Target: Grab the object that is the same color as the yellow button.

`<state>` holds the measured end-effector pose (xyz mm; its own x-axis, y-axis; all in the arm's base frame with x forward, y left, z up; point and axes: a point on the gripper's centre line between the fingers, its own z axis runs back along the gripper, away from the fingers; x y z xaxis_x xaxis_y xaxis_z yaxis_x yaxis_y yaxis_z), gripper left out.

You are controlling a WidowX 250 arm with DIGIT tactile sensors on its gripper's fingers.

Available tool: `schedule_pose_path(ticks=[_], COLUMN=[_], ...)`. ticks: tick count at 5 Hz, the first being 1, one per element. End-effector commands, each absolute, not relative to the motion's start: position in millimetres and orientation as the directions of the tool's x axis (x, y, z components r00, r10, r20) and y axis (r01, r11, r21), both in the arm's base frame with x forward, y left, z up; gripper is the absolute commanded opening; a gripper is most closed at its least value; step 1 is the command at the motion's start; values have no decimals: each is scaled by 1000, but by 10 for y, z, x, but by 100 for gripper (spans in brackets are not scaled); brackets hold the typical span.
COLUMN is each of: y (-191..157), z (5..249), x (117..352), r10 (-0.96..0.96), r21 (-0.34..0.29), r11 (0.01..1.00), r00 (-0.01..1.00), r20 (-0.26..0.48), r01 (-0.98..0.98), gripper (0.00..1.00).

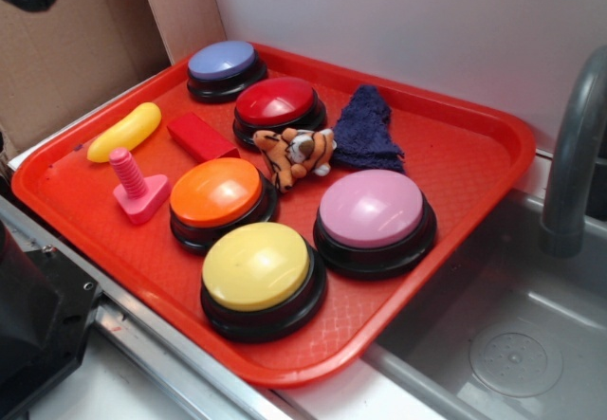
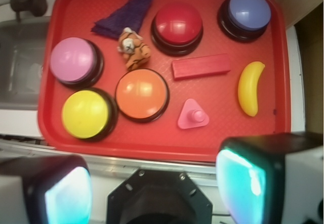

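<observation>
The tool hangs wide open and empty above the surface's near edge. The banana lies by one side edge, well apart from the yellow button.

Toy kitchen mock-up in a lab: grey plastic play sink basin with grey curved faucet, red plastic tray on the counter, brown cardboard backdrop, plain white wall.
</observation>
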<state>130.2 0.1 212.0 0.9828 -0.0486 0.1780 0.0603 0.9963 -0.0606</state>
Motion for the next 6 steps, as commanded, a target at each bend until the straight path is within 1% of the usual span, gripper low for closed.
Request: schedule_pose_path(ticks=[1, 3, 4, 5, 6], y=[286, 581, 709, 857, 971], z=[1936, 1655, 1439, 1215, 1044], x=[1516, 1673, 1744, 1838, 1886], r10=[-13, 52, 56, 50, 51], r21=[-49, 42, 45, 39, 54], r11=[999, 997, 997, 997, 996], r00=[978, 974, 969, 974, 974], r20=[209, 223, 243, 220, 223], r01=[24, -63, -69, -60, -64], gripper=[100, 100, 100, 100, 100])
